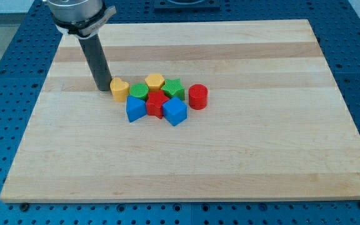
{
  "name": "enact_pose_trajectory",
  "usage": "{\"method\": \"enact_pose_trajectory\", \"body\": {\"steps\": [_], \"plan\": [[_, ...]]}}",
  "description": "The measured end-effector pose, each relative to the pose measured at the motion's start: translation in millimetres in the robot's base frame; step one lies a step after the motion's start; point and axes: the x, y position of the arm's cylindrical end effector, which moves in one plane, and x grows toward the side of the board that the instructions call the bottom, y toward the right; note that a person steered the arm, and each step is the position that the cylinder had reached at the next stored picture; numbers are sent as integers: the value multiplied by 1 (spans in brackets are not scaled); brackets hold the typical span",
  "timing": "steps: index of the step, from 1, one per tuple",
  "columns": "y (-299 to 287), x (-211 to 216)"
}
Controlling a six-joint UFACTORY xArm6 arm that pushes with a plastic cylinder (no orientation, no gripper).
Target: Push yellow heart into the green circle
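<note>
The yellow heart [119, 89] sits on the wooden board [186, 156] left of the block cluster. The green circle [139, 92] lies just to its right, touching or nearly touching it. My tip [101, 88] rests on the board immediately left of the yellow heart, almost touching it. The dark rod rises from the tip toward the view's top left.
A cluster lies right of the heart: a yellow hexagon [155, 80], a green star-like block [173, 88], a red block [157, 102], a red cylinder [197, 97], a blue triangle-like block [135, 109] and a blue cube [174, 111]. Blue perforated table [5, 75] surrounds the board.
</note>
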Motion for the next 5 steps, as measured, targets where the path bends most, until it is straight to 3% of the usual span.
{"method": "enact_pose_trajectory", "body": {"steps": [5], "plan": [[63, 23]]}}
